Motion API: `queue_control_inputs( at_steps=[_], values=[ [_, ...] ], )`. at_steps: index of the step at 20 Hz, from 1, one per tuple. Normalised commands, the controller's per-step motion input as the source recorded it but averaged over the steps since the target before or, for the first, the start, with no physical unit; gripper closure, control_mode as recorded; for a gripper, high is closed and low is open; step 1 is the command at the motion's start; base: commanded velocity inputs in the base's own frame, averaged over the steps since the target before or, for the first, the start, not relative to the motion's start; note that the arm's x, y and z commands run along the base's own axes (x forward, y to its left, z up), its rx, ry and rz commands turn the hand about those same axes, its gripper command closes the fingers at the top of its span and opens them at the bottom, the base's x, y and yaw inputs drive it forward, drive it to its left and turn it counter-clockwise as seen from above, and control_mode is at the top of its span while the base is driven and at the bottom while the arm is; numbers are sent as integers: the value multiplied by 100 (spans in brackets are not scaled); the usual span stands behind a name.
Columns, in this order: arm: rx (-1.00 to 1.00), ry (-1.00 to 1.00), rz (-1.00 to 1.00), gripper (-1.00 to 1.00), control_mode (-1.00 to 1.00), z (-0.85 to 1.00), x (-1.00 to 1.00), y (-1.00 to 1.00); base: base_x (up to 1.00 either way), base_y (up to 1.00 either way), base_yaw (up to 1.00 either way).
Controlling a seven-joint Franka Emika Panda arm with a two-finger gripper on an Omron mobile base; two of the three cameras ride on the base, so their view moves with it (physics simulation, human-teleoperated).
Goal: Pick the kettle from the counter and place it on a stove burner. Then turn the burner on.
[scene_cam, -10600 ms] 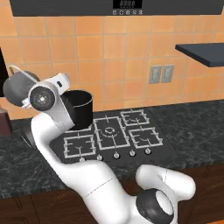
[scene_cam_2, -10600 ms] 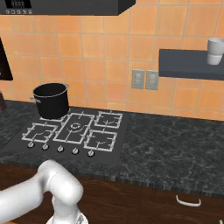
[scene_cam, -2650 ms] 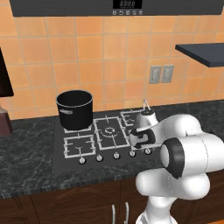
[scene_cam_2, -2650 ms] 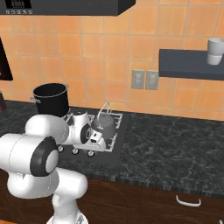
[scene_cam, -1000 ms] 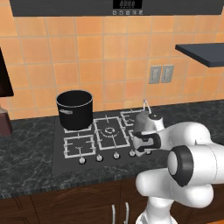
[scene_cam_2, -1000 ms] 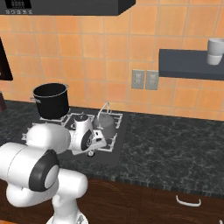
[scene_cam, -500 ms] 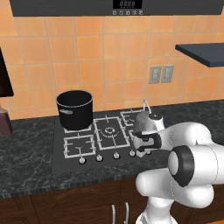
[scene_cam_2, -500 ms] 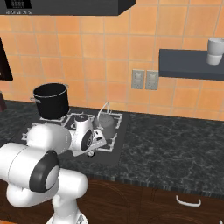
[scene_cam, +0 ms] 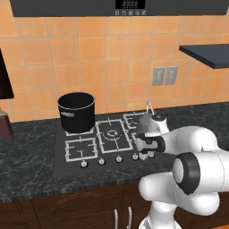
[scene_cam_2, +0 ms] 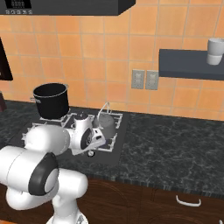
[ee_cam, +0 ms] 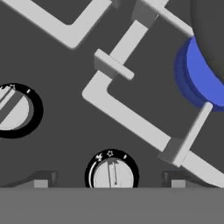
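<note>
The small grey kettle [scene_cam: 145, 121] [scene_cam_2: 106, 124] stands upright on a right-hand burner of the black stove [scene_cam: 62, 157] [scene_cam_2: 114, 154], free of my hand. In the hand view a blue flame ring [ee_cam: 196, 78] shows under the kettle's dark base [ee_cam: 213, 26]. My gripper [scene_cam: 144, 155] [scene_cam_2: 90, 152] [ee_cam: 109, 180] hangs low over the front row of knobs, open. One white knob [ee_cam: 112, 173] lies between its fingertips [ee_cam: 41, 180], not touched by them. A second knob [ee_cam: 13, 109] sits further left.
A tall black pot [scene_cam: 77, 112] [scene_cam_2: 51, 100] occupies the left rear burner. White grate bars [ee_cam: 124, 116] cross the stove. The dark marbled counter [scene_cam: 27, 167] [scene_cam_2: 175, 148] runs on both sides. A wall shelf [scene_cam_2: 192, 70] carries a white cup [scene_cam_2: 215, 51].
The kettle, absent from the stove at first, now sits on a right-hand burner. My hand has let go and dropped to the knobs. Nothing but my arm and hand has moved in the last second.
</note>
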Motion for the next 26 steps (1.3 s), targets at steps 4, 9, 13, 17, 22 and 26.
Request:
queue_control_inputs(
  at_steps=[4,9,13,17,22,26],
  values=[
    [2,-13,0,-100,-100,61,-6,-19,0,0,0],
    [15,-34,-1,-100,-100,96,-84,-56,0,0,0],
    [27,-56,0,-100,-100,100,-100,-94,0,0,0],
    [25,-53,0,-100,-100,100,-100,-75,0,0,0],
    [22,-49,0,-100,-100,100,-99,-51,0,0,0],
    [9,-38,2,-100,-100,36,-55,-16,0,0,0]
  ],
)
